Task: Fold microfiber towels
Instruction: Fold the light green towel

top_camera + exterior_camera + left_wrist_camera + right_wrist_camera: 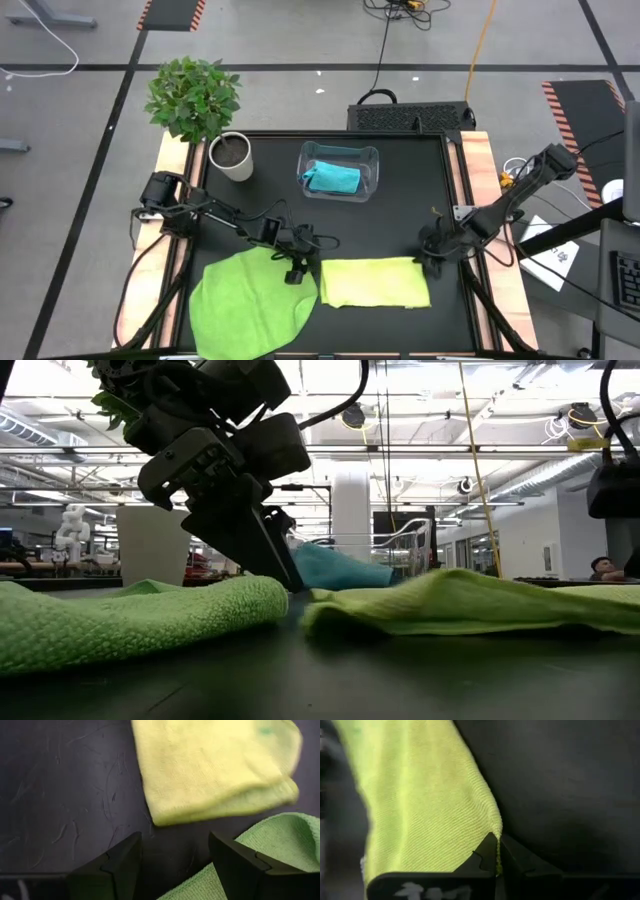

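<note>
Right hand point(497, 862) pinching pale yellow-green towel point(375, 282) corner, left hand point(175, 865) spread

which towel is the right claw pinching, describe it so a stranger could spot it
On the black table, look along the near edge, in front of the clear bin. Two towels lie there; the right claw is shut on a corner of the pale yellow-green towel. It is folded rectangular, unlike the rounder bright green towel beside it.
</note>
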### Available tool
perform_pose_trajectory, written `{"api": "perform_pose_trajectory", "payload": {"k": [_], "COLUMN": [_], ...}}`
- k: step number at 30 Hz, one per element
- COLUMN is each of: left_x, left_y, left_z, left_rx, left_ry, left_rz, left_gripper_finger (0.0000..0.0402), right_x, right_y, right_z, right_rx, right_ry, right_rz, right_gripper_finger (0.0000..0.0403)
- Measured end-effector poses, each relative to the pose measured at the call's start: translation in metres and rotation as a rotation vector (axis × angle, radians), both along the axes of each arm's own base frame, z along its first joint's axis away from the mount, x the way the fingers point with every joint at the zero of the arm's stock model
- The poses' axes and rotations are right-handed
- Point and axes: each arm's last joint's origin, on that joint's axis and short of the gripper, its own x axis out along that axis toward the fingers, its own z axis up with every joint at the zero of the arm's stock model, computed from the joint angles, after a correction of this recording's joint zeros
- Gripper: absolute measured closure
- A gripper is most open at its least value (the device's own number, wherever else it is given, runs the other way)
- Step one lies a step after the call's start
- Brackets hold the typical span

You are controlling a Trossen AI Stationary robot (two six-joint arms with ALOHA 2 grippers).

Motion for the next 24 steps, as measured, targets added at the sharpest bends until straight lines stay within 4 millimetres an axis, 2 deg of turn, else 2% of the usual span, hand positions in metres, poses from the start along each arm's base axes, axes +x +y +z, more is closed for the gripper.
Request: {"api": "perform_pose_trajectory", "payload": {"k": [6, 12, 19, 24], "left_x": [0.000, 0.000, 0.000, -0.001], "left_y": [0.000, 0.000, -0.003, -0.006], "left_z": [0.001, 0.001, 0.001, 0.001], "left_rx": [-0.001, -0.006, -0.007, -0.007], "left_ry": [-0.007, -0.008, -0.008, -0.008], "left_rz": [-0.001, -0.006, -0.015, -0.025], "left_gripper_finger": [0.0167, 0.0167, 0.0167, 0.0167], "right_x": [-0.001, 0.009, 0.024, 0.022], "right_y": [-0.002, 0.005, 0.014, 0.007], "right_z": [0.010, 0.020, 0.045, 0.041], "right_rx": [-0.050, -0.051, -0.151, -0.249], "right_ry": [0.003, -0.167, -0.518, -0.477], "right_rz": [0.005, 0.088, 0.225, 0.212], "right_gripper_finger": [0.0402, 0.0388, 0.0341, 0.0298]}}
